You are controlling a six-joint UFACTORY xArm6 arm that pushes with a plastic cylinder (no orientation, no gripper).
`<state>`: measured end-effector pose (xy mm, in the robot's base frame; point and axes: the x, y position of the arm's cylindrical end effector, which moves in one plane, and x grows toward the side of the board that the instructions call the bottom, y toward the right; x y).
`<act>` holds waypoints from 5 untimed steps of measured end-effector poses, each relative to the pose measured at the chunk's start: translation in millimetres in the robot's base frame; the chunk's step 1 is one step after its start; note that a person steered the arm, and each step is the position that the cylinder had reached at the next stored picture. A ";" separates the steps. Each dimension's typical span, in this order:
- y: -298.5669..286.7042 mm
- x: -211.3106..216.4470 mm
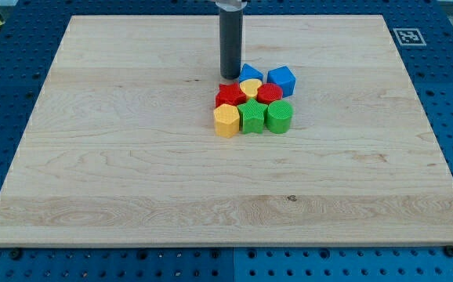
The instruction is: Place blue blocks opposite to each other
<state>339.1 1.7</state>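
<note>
Two blue blocks sit at the top of a tight cluster near the board's middle: a blue block (251,73) just right of the rod, and a blue cube (281,81) to its right. My tip (230,76) rests on the board just left of the first blue block, touching or nearly touching it. Below them lie a yellow heart-like block (250,88), a red block (228,95) and a red round block (269,94). In the bottom row are a yellow hexagonal block (226,121), a green star-like block (251,117) and a green cylinder (279,116).
The wooden board (132,157) lies on a blue perforated table. A black-and-white marker tag (409,36) sits at the board's top right corner.
</note>
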 end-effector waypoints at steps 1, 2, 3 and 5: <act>9.6 -3.6; 33.6 3.7; 70.2 19.2; 139.3 80.5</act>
<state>419.7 141.0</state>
